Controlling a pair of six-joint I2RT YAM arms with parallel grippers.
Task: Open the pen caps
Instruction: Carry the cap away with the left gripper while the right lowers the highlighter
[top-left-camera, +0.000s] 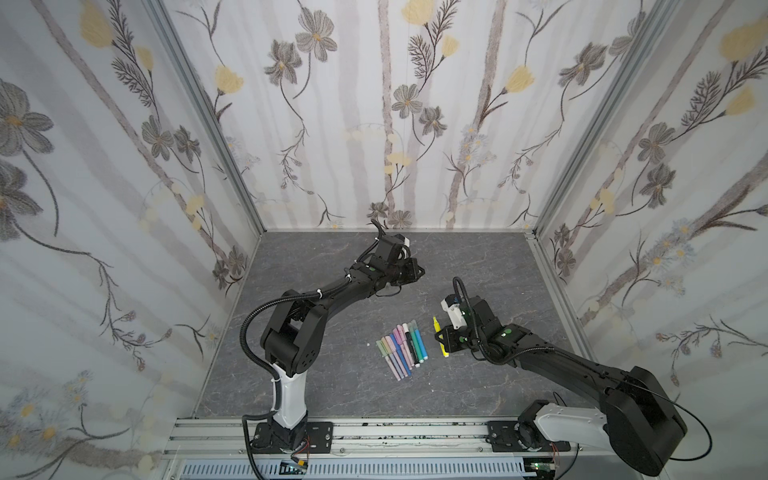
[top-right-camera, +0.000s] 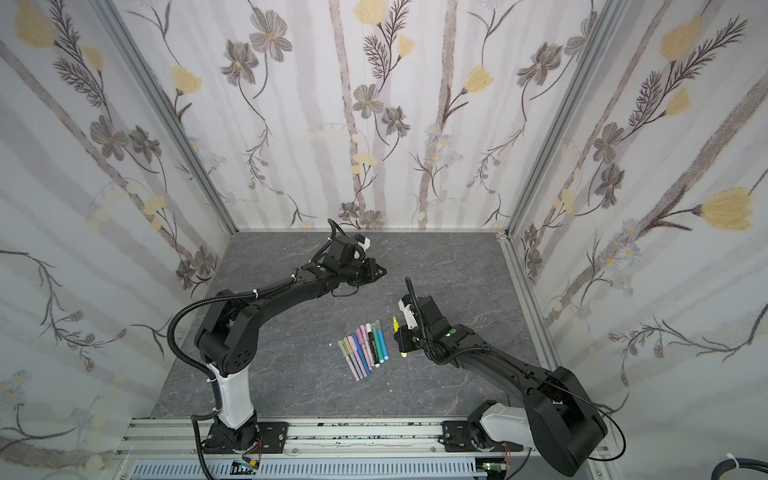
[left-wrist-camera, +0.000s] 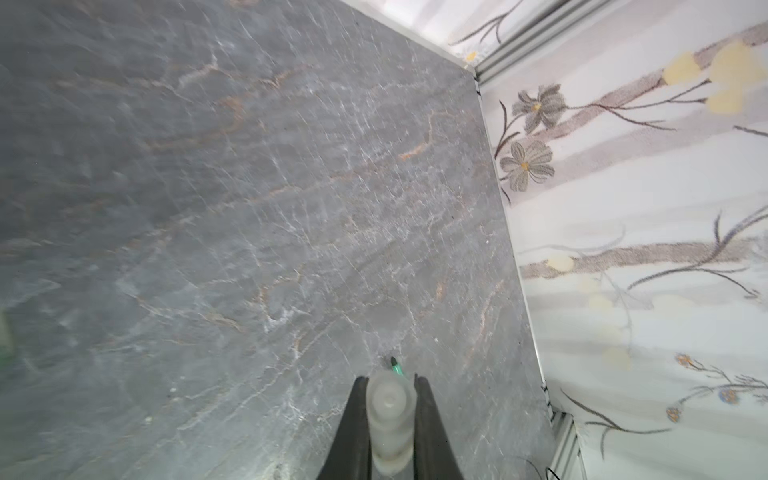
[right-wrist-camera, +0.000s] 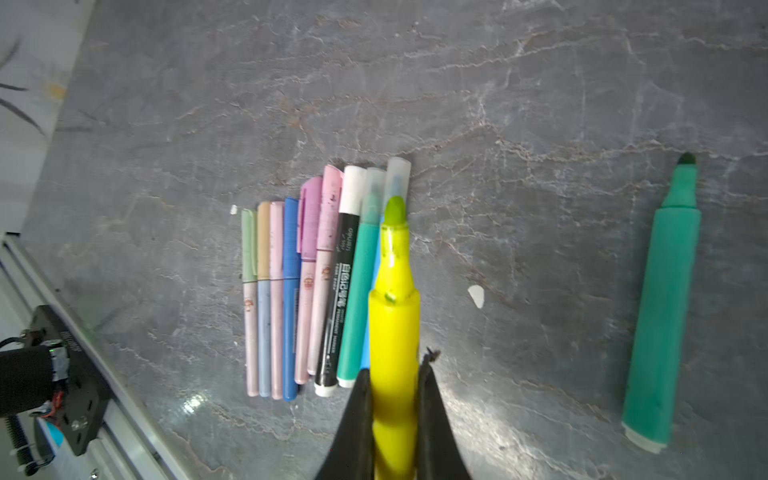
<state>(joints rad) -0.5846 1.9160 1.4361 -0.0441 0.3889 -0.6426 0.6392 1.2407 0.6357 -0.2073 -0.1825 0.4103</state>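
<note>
Arm bodywork, both units: black casings, white lower links.
You will see the left arm (top-left-camera: 340, 291) and right arm (top-left-camera: 582, 365) built alike: black shells, a white lower link (top-left-camera: 286, 395), ribbed black cable conduit (top-left-camera: 248, 322) held by a white cable tie (top-left-camera: 319, 293), green dot markings (top-left-camera: 372, 270), a screwed black base plate (top-left-camera: 320, 434), and black tapered fingers (right-wrist-camera: 357, 415) on the right gripper (right-wrist-camera: 393, 368).

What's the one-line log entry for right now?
left gripper: shut on translucent cap | right gripper: shut on uncapped yellow pen | table: green pen uncapped, row of pens capped

Uncapped yellow pen (right-wrist-camera: 394, 332), translucent cap (left-wrist-camera: 390, 415)
</note>
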